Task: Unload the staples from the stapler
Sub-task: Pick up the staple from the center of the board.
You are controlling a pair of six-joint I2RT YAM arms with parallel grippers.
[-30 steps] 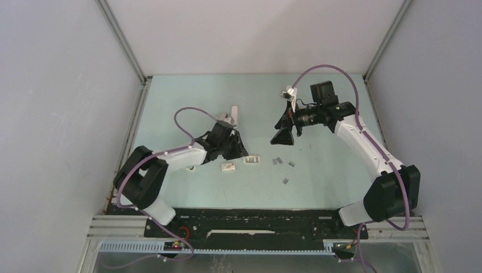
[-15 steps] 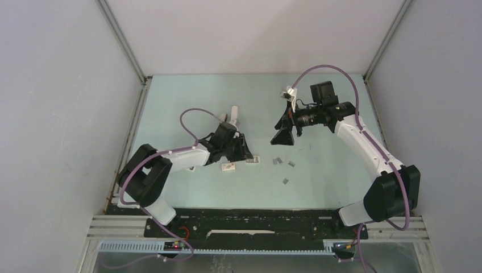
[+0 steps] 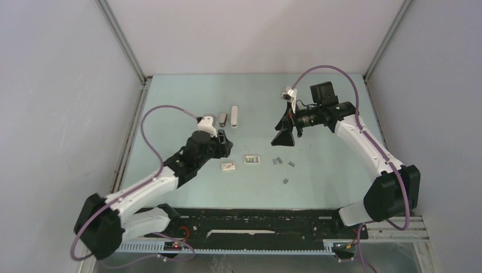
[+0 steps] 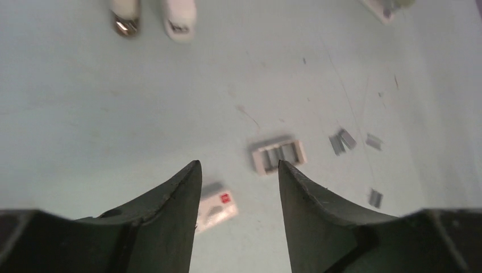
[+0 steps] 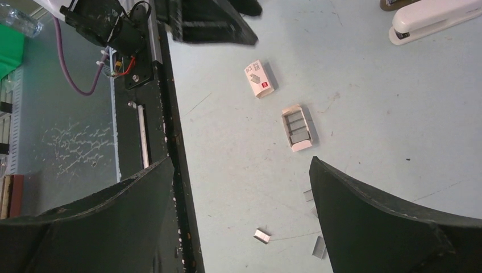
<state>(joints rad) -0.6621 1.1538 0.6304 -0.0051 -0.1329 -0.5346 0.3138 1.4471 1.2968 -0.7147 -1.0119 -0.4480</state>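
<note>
Left hand open, empty, mid-counter; stapler just beyond, toward far edge. Right hand open, empty; staples loose nearward, clear of every edge.

Staples (scattered, silvery) under parted end effector

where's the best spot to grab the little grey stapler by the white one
Probably across its long sides near the middle, coming straight down from above: the grey stapler lies flat and narrow, with a small gap to the white stapler for one finger.
</note>
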